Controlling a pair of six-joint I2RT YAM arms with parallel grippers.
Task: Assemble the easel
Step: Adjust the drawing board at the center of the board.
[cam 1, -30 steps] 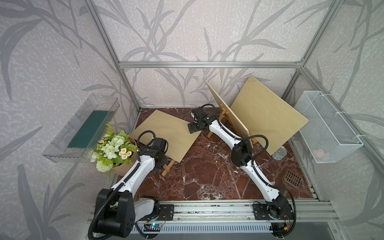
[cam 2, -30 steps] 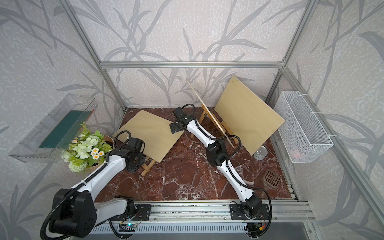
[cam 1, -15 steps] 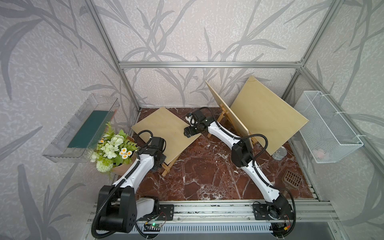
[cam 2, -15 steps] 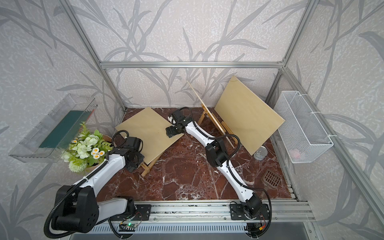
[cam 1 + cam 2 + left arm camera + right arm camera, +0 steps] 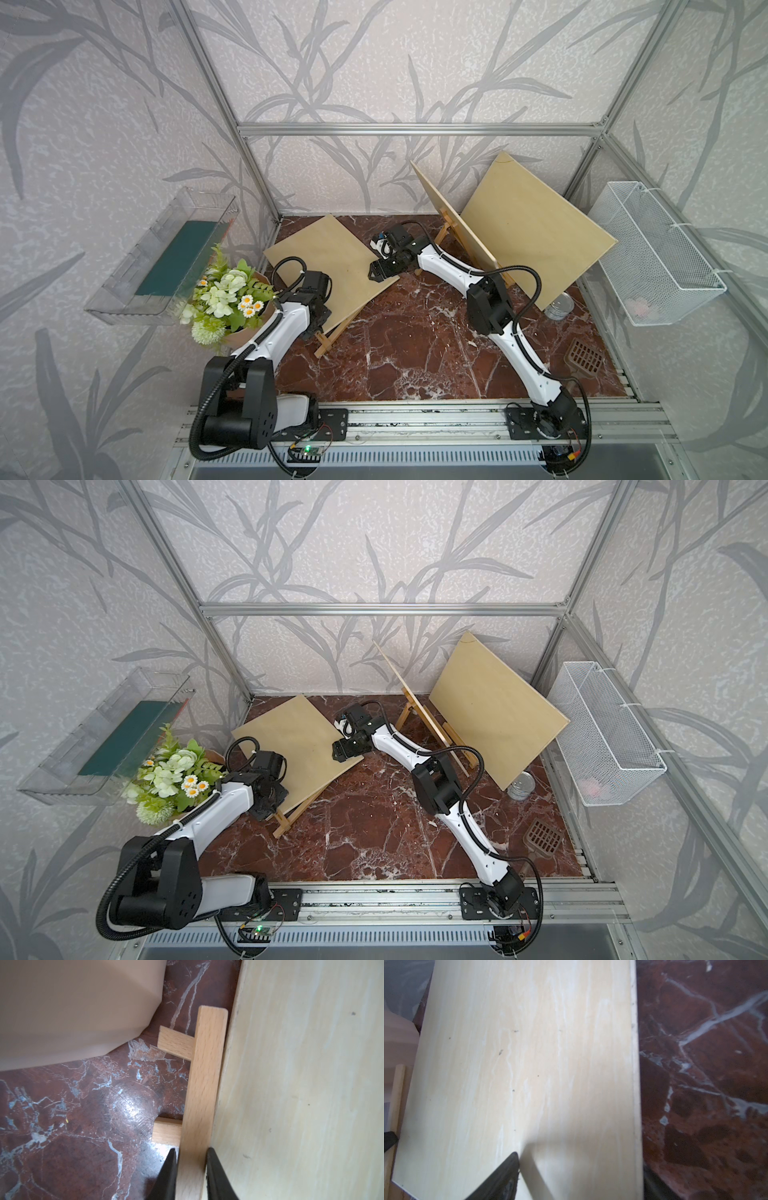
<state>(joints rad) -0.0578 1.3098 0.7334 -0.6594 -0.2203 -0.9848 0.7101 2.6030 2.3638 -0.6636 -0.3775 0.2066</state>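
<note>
A small wooden easel [image 5: 332,337] stands at the left of the marble floor with a pale board [image 5: 328,266] leaning on it. My left gripper [image 5: 192,1164] is shut on the easel's ledge bar [image 5: 204,1076], one finger on each side, right beside the board's lower edge [image 5: 291,1084]. My right gripper [image 5: 380,272] is at the board's right corner. Its jaws stand open: one finger [image 5: 506,1169] lies over the board's face [image 5: 529,1053], the other just past the board's edge. In both top views a second easel with a board [image 5: 415,704] stands at the back.
A large board [image 5: 536,232] leans at the back right, with a metal can [image 5: 559,309] at its foot. A bouquet in brown paper [image 5: 224,295] stands close to my left arm. A clear tray [image 5: 162,257] and a wire basket [image 5: 656,257] hang on the side walls. A brown grate [image 5: 584,357] lies front right.
The board on the left easel has turned a little. My right gripper moved left and down along it, jaws narrowing. My left jaws closed tighter on the ledge bar.
</note>
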